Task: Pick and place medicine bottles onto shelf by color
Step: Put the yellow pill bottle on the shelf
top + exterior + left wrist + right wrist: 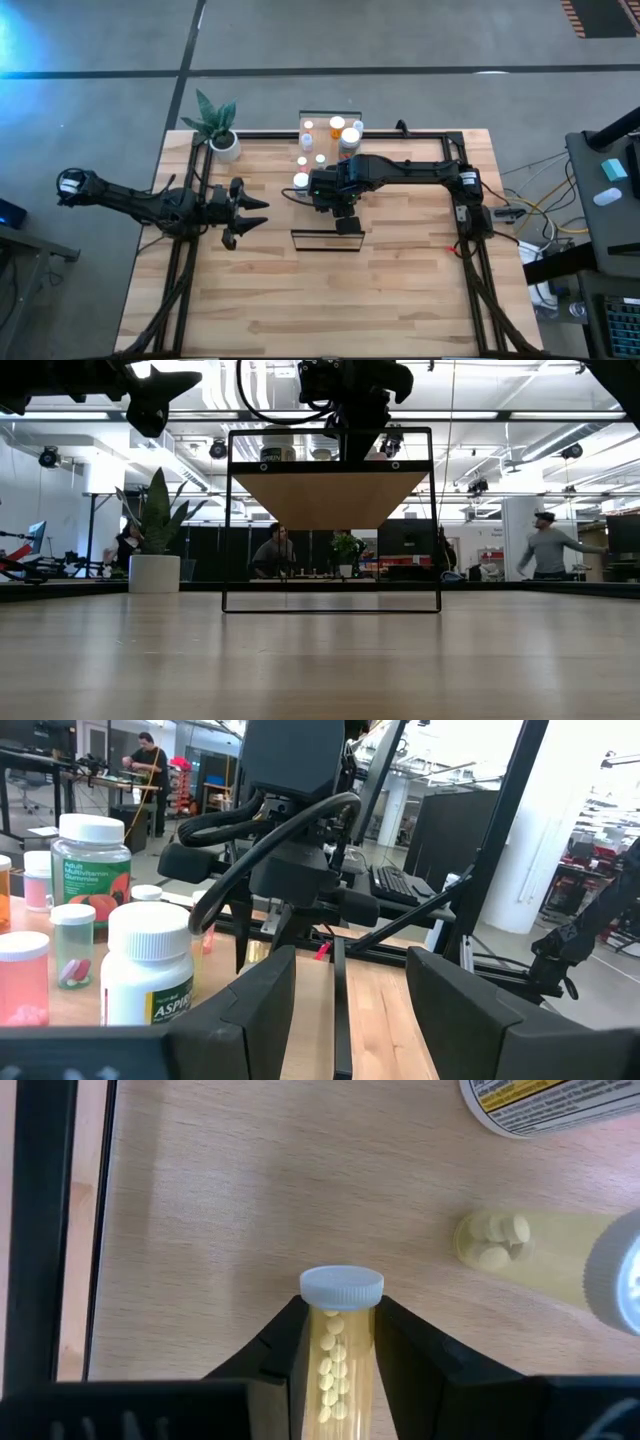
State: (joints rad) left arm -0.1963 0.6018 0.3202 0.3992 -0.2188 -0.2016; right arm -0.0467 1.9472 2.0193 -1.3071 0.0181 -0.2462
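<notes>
Placement appears to be the step in hand: a slim clear bottle filled with small yellowish tablets and topped by a white cap is clamped between the fingers of the right gripper. In the high view the right gripper is seen above the table near the shelf, whose light wood top and black frame are shown from below in the low view.

In the right wrist view a wooden surface lies beneath the held bottle, with a black frame bar along one side; whether the bottle already touches that surface cannot be told. Close by are a second clear bottle of pale tablets and the edge of a wider white labelled jar. The next move is judged to call for a lowering into a free spot beside bottles of like colour, then a release, with care taken that neighbours are not knocked over.

The left gripper is held with its fingers apart, empty, over the table well to the left of the shelf. Before it, in the left wrist view, an aspirin bottle, a multivitamin gummies jar and several smaller bottles are grouped. A potted plant stands at the table's far left corner, clear of the work.
</notes>
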